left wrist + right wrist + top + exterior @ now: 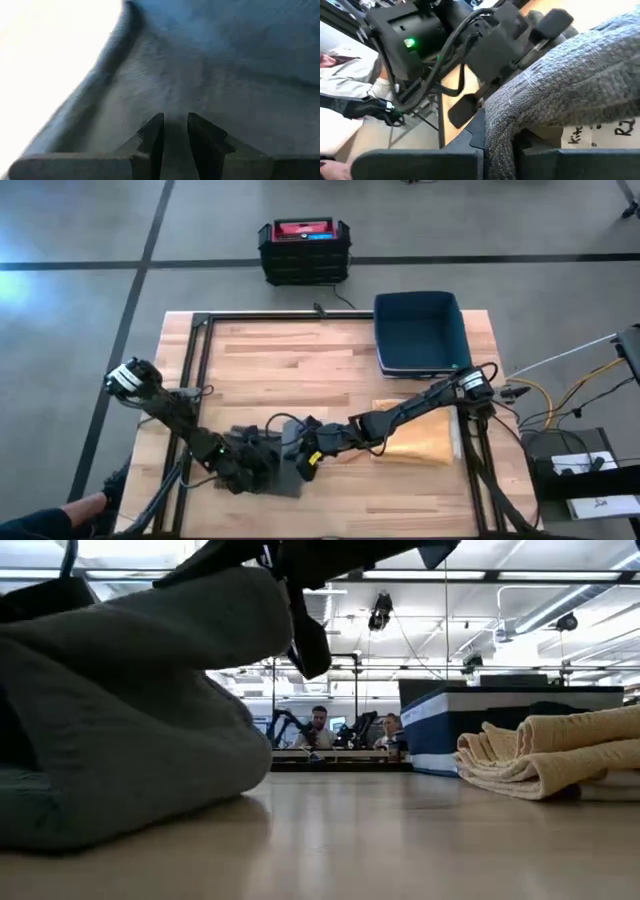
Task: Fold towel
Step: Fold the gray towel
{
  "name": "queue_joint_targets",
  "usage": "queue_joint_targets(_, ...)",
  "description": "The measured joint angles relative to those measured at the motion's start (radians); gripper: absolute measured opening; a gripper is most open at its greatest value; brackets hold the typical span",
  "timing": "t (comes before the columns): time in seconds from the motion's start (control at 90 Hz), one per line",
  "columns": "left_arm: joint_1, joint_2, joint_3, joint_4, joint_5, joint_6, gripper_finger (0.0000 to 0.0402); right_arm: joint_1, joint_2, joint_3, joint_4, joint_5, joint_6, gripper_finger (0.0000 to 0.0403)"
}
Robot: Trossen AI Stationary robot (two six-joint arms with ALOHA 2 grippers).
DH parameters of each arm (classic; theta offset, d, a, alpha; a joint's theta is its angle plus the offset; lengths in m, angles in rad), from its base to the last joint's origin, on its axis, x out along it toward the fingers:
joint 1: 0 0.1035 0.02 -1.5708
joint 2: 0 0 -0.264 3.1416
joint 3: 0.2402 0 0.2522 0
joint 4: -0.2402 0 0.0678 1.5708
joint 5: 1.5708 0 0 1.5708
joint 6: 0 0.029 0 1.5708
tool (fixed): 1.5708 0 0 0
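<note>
We see the grey towel (262, 455) bunched at the table's (300, 360) front-left, both grippers at it: left gripper (174, 135) slightly open over cloth, right gripper (305, 463) clamping a fold. Behind, the blue bin (420, 332) looks empty beside a folded tan towel (420, 435).

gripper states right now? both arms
Left gripper: slightly open over the grey towel, fingers nearly together.
Right gripper: shut on the grey towel, cloth draped between its fingers.

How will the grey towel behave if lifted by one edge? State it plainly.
Probably floppy: the grey towel lies bunched and drapes over the right gripper. Likely grippy rather than slippery, given its coarse weave. It should sag, not roll.
</note>
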Motion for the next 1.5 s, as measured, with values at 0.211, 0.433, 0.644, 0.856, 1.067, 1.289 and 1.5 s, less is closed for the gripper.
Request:
queue_joint_targets(0.211,0.024,0.056,0.025,0.195,0.032,0.200,0.0073,-0.001,-0.008,0.003,-0.017,-0.020,-0.028,0.0007)
queue_joint_targets(0.433,0.112,0.175,0.107,0.226,0.058,0.309,0.0073,-0.002,-0.047,0.003,-0.146,-0.028,-0.047,0.0007)
queue_joint_targets(0.644,0.208,0.306,0.229,0.369,0.120,0.475,0.0073,0.007,-0.131,0.003,-0.287,-0.033,-0.074,0.0007)
queue_joint_targets(0.856,0.241,0.312,0.385,0.229,0.164,0.588,0.0073,0.028,-0.234,0.003,-0.510,-0.018,-0.095,0.0007)
queue_joint_targets(1.067,0.157,0.112,0.489,-0.411,0.161,0.431,0.0073,0.045,-0.255,0.002,-0.624,-0.015,-0.092,0.0007)
queue_joint_targets(1.289,0.026,0.040,0.323,-0.322,0.070,0.225,0.0060,0.055,-0.222,0.002,-0.520,-0.017,-0.089,0.0007)
queue_joint_targets(1.5,0.034,0.082,0.142,0.136,0.048,0.255,0.0026,0.055,-0.194,0.002,-0.413,-0.023,-0.057,0.0007)
